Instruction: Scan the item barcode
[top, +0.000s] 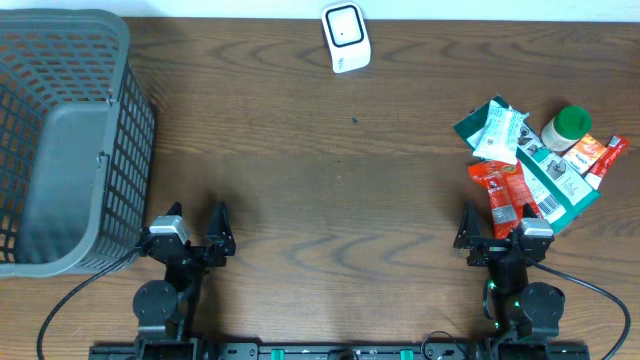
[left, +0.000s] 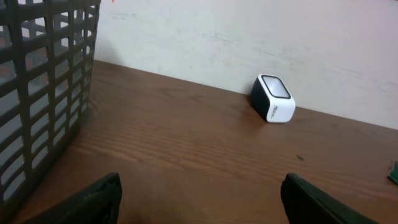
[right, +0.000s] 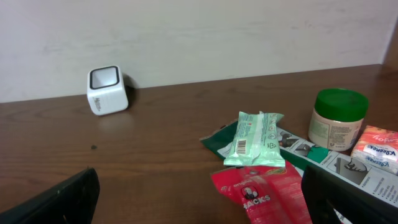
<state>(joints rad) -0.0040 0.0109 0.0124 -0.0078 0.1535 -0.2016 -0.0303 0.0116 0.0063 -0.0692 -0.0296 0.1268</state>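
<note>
Red snack packets (top: 505, 192) lie at the near end of a heap on the right of the brown wooden table (top: 330, 180), just ahead of the right gripper (top: 497, 226), jaws wide apart, empty; the left gripper (top: 196, 225) gapes too, beside a grey mesh plastic basket (top: 135, 130). Beyond sit a pale green wipes pack (top: 499, 133) and a green-lidded jar (top: 566, 128); farthest, a white cube scanner (top: 346, 38).

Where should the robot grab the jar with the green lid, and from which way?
Probably around the jar on its round sides, just under the green lid, coming down from above. It stands upright, and packets crowd its base, so a low sideways reach would likely bump them.
</note>
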